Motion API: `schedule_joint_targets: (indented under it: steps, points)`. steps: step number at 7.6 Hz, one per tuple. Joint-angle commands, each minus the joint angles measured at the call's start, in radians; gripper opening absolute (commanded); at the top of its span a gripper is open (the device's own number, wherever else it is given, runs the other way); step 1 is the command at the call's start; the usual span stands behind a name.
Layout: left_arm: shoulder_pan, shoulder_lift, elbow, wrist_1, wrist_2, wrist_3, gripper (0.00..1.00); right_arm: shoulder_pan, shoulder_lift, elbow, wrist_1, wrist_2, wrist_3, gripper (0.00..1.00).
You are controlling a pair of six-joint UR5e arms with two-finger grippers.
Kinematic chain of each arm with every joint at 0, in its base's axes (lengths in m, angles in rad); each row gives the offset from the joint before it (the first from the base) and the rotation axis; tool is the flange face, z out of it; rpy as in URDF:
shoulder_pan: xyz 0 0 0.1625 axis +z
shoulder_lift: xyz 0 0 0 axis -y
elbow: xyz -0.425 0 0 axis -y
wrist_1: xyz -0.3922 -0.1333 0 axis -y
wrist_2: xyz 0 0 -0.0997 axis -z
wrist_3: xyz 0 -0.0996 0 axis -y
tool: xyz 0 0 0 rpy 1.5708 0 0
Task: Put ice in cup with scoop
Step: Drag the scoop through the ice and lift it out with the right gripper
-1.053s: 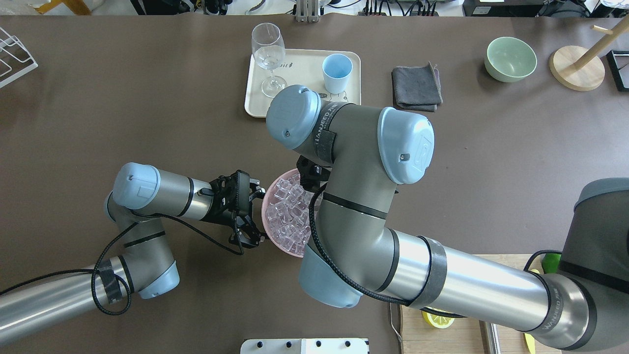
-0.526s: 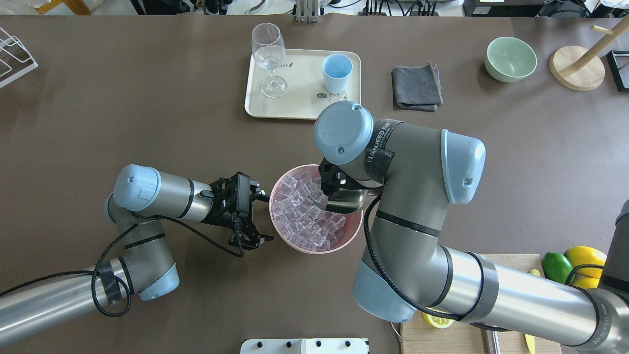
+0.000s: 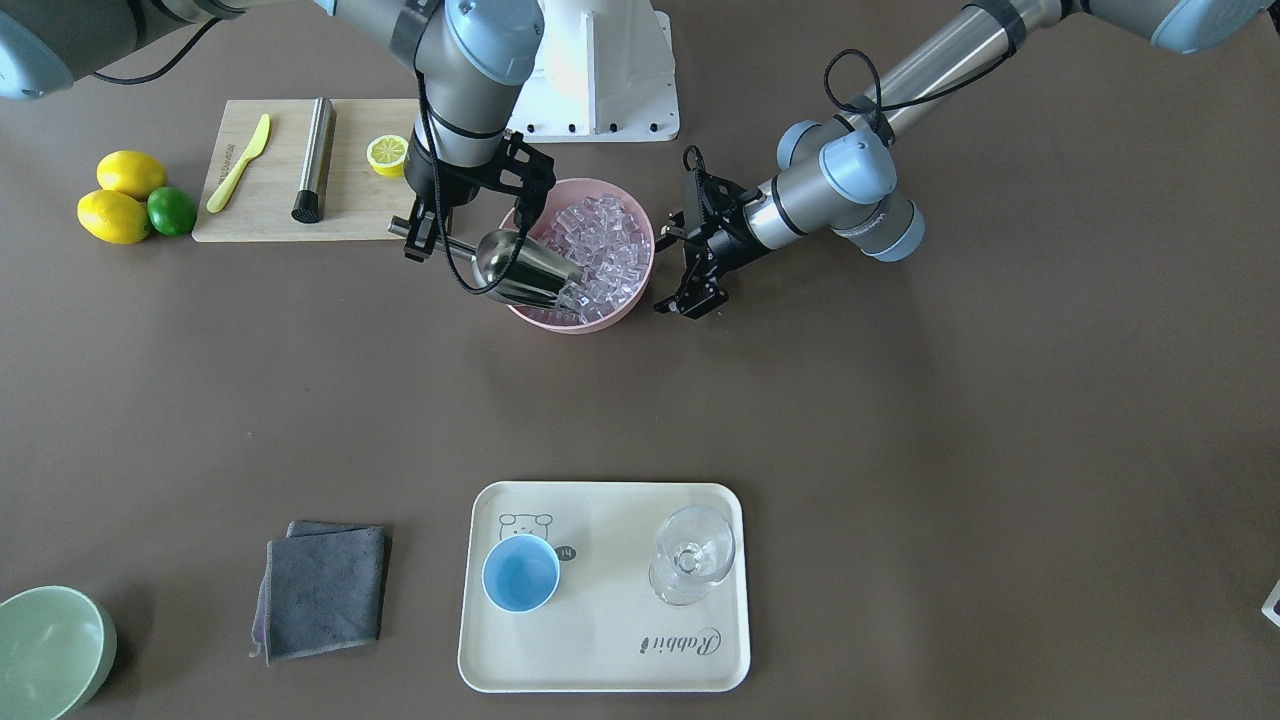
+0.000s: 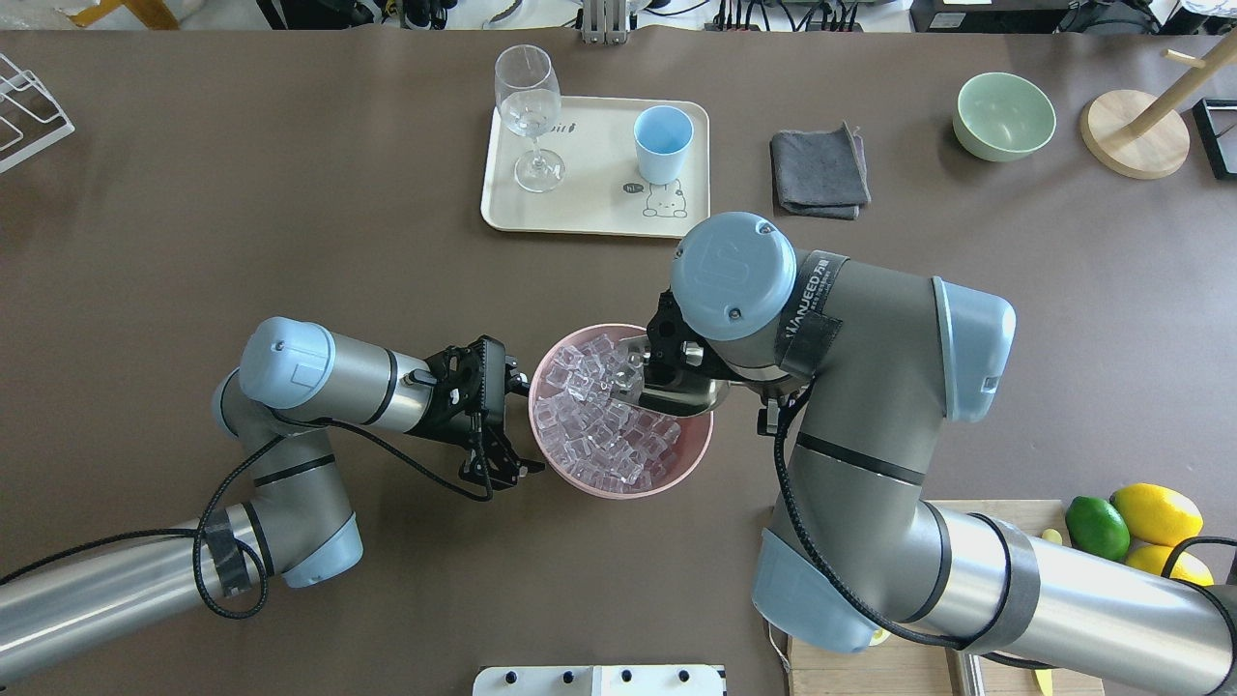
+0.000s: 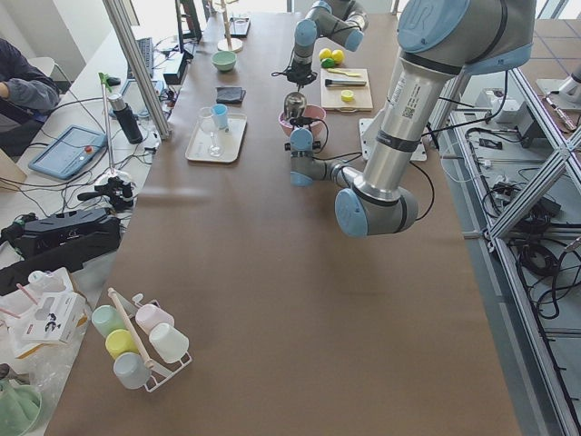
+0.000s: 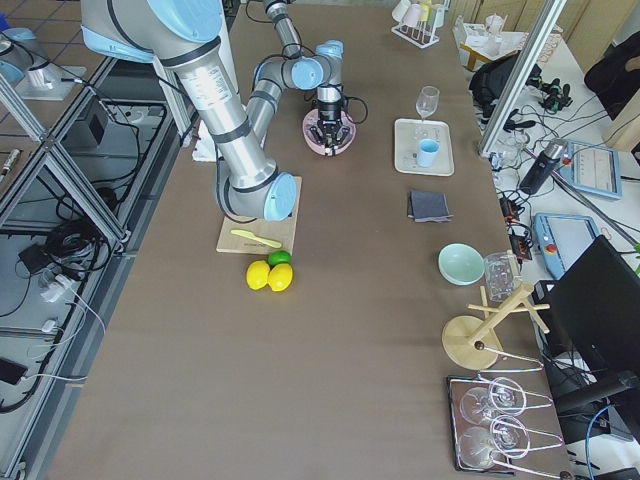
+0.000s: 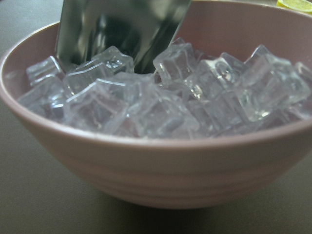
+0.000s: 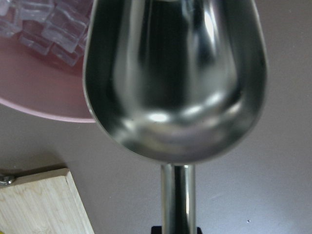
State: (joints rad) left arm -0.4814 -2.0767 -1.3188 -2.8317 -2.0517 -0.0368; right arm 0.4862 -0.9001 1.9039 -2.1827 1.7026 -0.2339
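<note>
A pink bowl [image 4: 618,491] holds the ice [image 4: 599,425], several clear cubes piled up. My right gripper [image 3: 432,232] is shut on the handle of the steel scoop [image 3: 520,268]. The scoop's mouth dips into the ice at the bowl's right side. In the right wrist view its trough [image 8: 175,73] looks empty. My left gripper [image 4: 522,425] is open, its fingers spread at the bowl's left rim. Its wrist view shows the bowl wall [image 7: 156,170] and the ice [image 7: 161,97] close up. The light-blue cup [image 4: 663,143] stands empty on the cream tray [image 4: 589,208], far from both grippers.
A stemmed glass [image 4: 528,106] stands on the tray left of the cup. A grey cloth [image 4: 819,174] and a pale green bowl [image 4: 1004,116] lie to the right. A cutting board [image 3: 270,215] with a steel cylinder [image 3: 314,158], plus lemons and a lime [image 3: 172,212], sits near my right arm.
My right arm has swung to the right, uncovering the bowl, and holds the scoop in the ice. The bowl has shifted slightly right. My left gripper has lowered slightly at its rim.
</note>
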Motion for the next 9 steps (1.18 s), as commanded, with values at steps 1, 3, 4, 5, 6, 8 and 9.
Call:
schedule_joint_targets:
  steps: [1,3,4,5,6,8,9]
  points:
    - [-0.005,-0.037,0.0,0.084,-0.005,0.001,0.98,-0.001,-0.052,0.038,0.072,0.005,0.048,0.0]
    - [-0.032,-0.049,0.0,0.119,-0.047,0.005,0.98,-0.001,-0.065,0.038,0.134,0.005,0.093,0.0]
    - [-0.046,-0.049,0.0,0.123,-0.062,0.018,0.98,-0.001,-0.069,0.034,0.162,0.006,0.132,0.0]
    - [-0.057,-0.049,0.0,0.13,-0.079,0.031,0.98,-0.001,-0.069,0.03,0.178,0.006,0.136,0.0]
    - [-0.062,-0.048,-0.006,0.141,-0.082,0.031,0.98,-0.001,-0.072,0.03,0.178,0.006,0.142,0.0]
    - [-0.062,-0.042,-0.019,0.143,-0.082,0.029,0.98,-0.006,-0.074,0.032,0.181,0.02,0.143,0.0]
    - [-0.062,-0.04,-0.023,0.146,-0.082,0.031,0.98,-0.012,-0.079,0.032,0.214,0.025,0.172,0.0]
